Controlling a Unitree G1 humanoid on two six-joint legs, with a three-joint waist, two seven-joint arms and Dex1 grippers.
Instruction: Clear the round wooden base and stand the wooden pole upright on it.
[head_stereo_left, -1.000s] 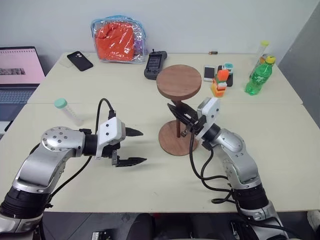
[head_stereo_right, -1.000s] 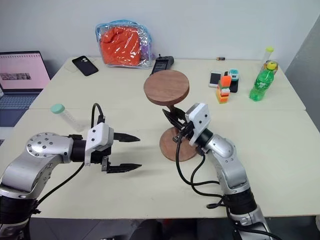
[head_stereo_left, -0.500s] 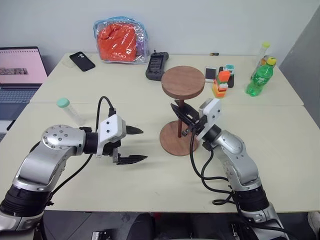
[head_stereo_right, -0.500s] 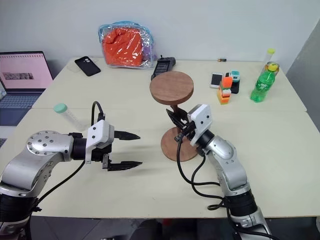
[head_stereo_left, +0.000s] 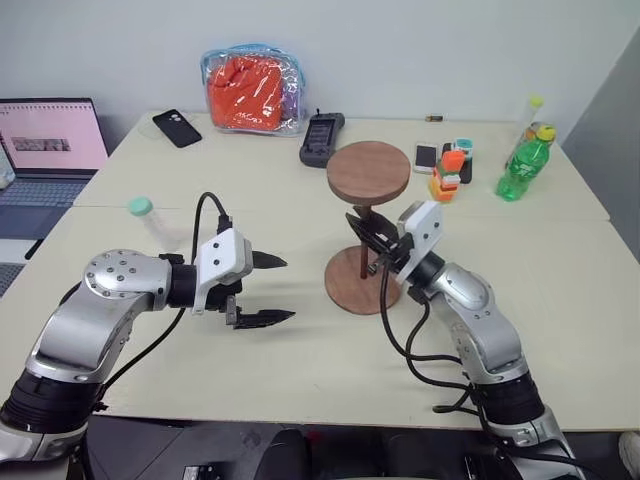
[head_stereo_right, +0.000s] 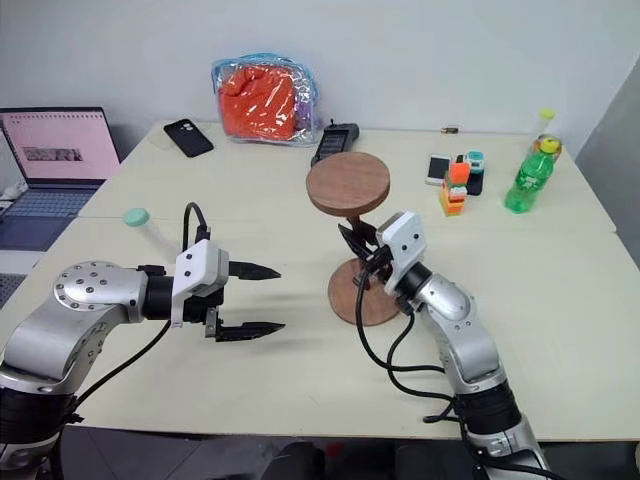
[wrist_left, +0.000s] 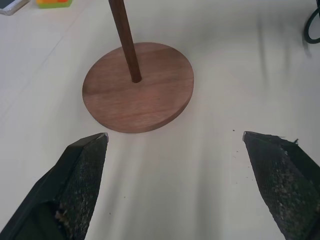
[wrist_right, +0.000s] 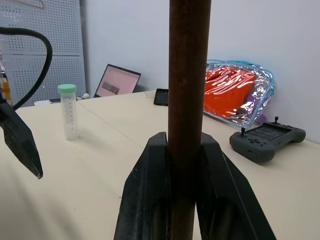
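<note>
Change: the long thin dark-brown wooden pole (head_stereo_left: 363, 248) now stands nearly plumb, its foot in the centre hole.
Left gripper (head_stereo_left: 268, 290): near edge, left half of the pale tabletop (head_stereo_left: 300, 370), fingers spread wide, empty.
Right gripper (head_stereo_left: 368, 240): clamped tight on the pole's shaft.
Flat round reddish-brown wooden base (head_stereo_left: 361, 283): tabletop middle, bare besides the pole.
Clear tube with teal cap (head_stereo_left: 150, 220): left side.
Green plastic bottle (head_stereo_left: 524, 162): far right corner.
Left wrist view: pole's foot in the hole.

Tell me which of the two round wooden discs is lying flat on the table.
The lower disc, the round wooden base, lies on the table. The other disc sits atop the wooden pole, held by the right gripper.
</note>
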